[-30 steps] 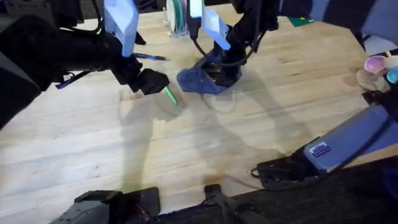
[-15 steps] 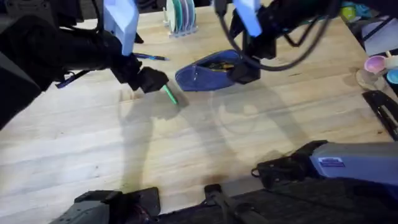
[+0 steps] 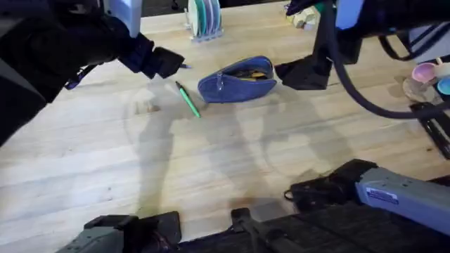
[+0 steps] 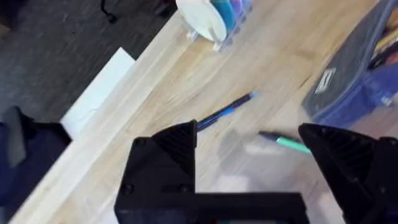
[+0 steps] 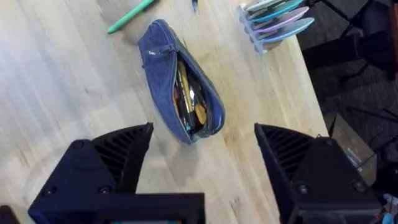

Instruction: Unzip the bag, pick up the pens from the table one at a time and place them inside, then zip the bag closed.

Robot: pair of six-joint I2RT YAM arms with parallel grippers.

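Observation:
The blue-grey bag (image 3: 235, 79) lies on the table (image 3: 225, 161) at the back middle, its zipper open and several pens showing inside (image 5: 186, 93). A green pen (image 3: 188, 98) lies flat just left of the bag, touching nothing. A dark blue pen (image 4: 224, 112) lies farther back, just below my left gripper (image 3: 167, 63). In the left wrist view that gripper (image 4: 249, 155) is open and empty above both pens. My right gripper (image 3: 301, 72) hovers right of the bag, open and empty (image 5: 202, 155).
A rack of coloured discs (image 3: 204, 15) stands at the table's back edge behind the bag. Pink and blue bowls (image 3: 424, 72) sit at the far right edge. Bare wood spreads across the front half of the table.
My left gripper pulled back and left; the green pen still lies on the table. My right gripper left the bag and moved right.

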